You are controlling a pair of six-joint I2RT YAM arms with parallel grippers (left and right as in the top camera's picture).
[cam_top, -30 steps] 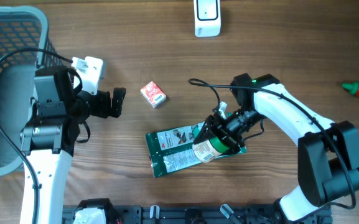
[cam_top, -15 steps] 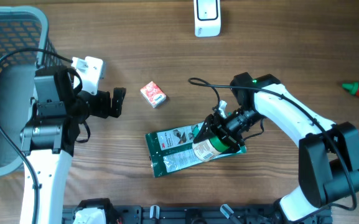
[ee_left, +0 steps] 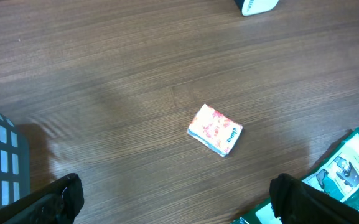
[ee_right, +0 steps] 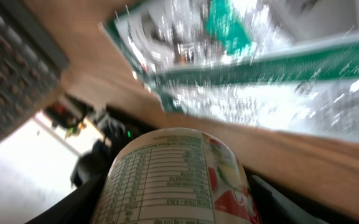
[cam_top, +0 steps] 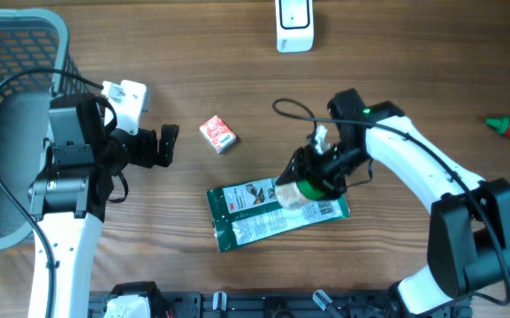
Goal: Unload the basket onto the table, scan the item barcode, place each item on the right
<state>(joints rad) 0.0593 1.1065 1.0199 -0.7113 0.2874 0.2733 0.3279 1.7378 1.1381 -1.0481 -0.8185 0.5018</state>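
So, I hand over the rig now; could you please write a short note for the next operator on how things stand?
Left gripper: open, holding nothing, beside the small tissue pack.
Right gripper: shut on the small bottle, over the green packet lying flat on the table.
Scanner: at the far edge, apart from both arms.
Done: the bottle is gripped.
Left: carry the bottle to the scanner with its barcode facing it. The right wrist view shows a printed label, too blurred to locate the barcode.
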